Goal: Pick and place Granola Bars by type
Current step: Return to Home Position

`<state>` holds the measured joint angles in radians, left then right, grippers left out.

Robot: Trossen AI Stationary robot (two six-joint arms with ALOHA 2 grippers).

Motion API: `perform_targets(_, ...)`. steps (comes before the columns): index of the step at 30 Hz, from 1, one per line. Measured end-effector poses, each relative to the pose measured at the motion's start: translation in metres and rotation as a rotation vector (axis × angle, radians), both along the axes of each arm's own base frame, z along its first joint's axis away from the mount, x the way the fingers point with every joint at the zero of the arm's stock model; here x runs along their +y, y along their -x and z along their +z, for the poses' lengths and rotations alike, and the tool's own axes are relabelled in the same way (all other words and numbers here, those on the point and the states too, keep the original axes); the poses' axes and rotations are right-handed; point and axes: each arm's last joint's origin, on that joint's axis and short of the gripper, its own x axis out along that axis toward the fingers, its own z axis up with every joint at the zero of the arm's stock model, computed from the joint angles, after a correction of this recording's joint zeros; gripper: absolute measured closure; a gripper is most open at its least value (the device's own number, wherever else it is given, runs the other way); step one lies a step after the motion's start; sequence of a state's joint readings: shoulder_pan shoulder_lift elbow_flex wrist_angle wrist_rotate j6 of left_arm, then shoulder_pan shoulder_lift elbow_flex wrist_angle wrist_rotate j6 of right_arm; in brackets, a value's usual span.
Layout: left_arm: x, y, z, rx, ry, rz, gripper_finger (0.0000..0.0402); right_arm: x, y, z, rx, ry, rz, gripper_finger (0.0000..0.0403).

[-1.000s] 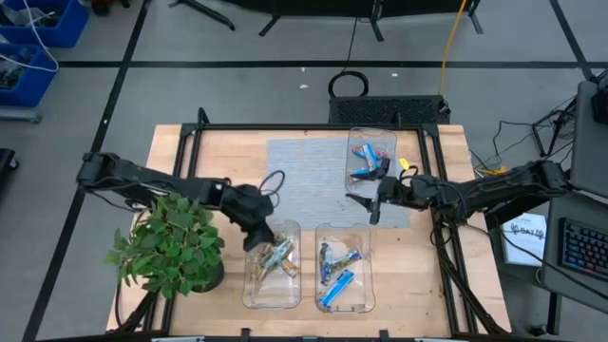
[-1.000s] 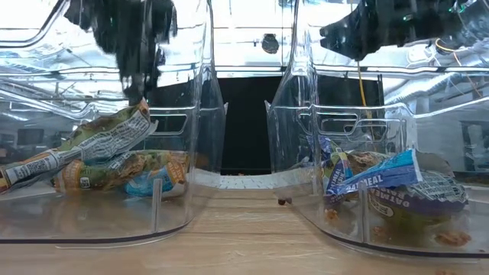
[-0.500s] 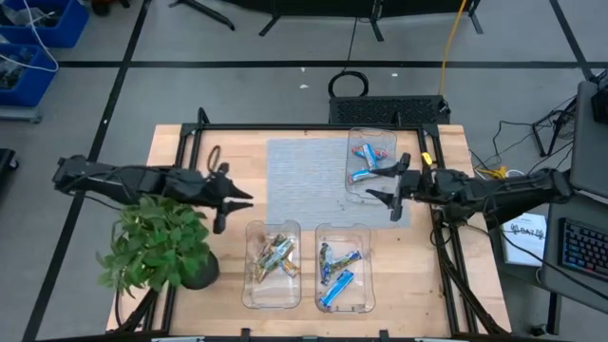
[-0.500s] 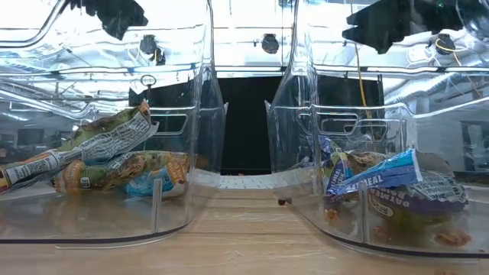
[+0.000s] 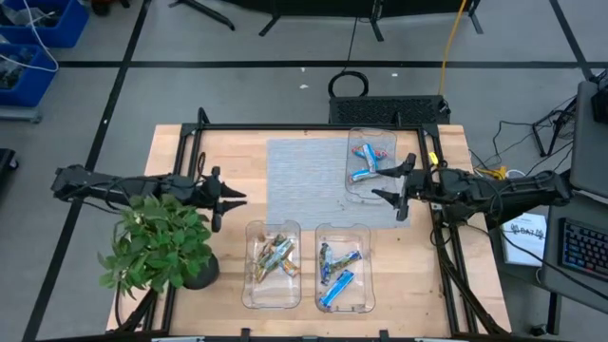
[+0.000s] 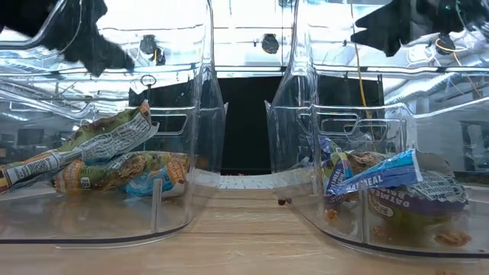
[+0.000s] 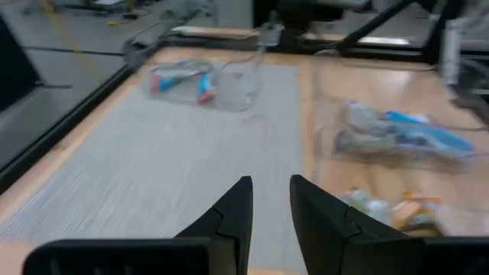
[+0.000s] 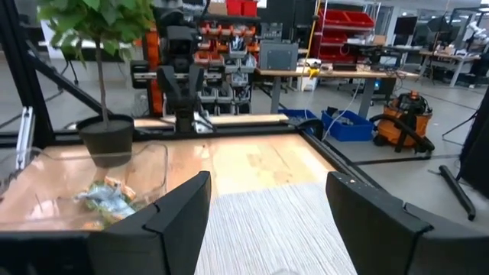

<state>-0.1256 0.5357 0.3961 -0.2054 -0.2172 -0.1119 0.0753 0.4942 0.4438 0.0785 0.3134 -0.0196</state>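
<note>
While tan bars [image 5: 274,256] lie in the near left bin [image 5: 271,297] and blue bars [image 5: 338,269] in the near right bin [image 5: 358,300], the left pincer [image 5: 237,198] hangs empty beside the plant [image 5: 161,249], with only a narrow gap between its fingers. The right pincer [image 5: 385,193], also empty, is wide open above the worktop [image 5: 228,152], just by the far bin [image 5: 372,186], where red and blue bars [image 5: 369,162] lie.
</note>
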Motion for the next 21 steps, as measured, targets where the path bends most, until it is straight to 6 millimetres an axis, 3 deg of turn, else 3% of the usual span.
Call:
perform_targets(9, 0.005, 0.018, -0.034, -0.08, 0.043, 0.011, 0.0307, 0.0, 0.004, -0.009, 0.035, 0.033, 0.002, 0.0149)
perform_targets(21, 0.007, 0.03, -0.05, -0.123, 0.069, 0.016, 0.0307, -0.004, 0.02, -0.062, -0.073, 0.074, -0.108, 0.0149)
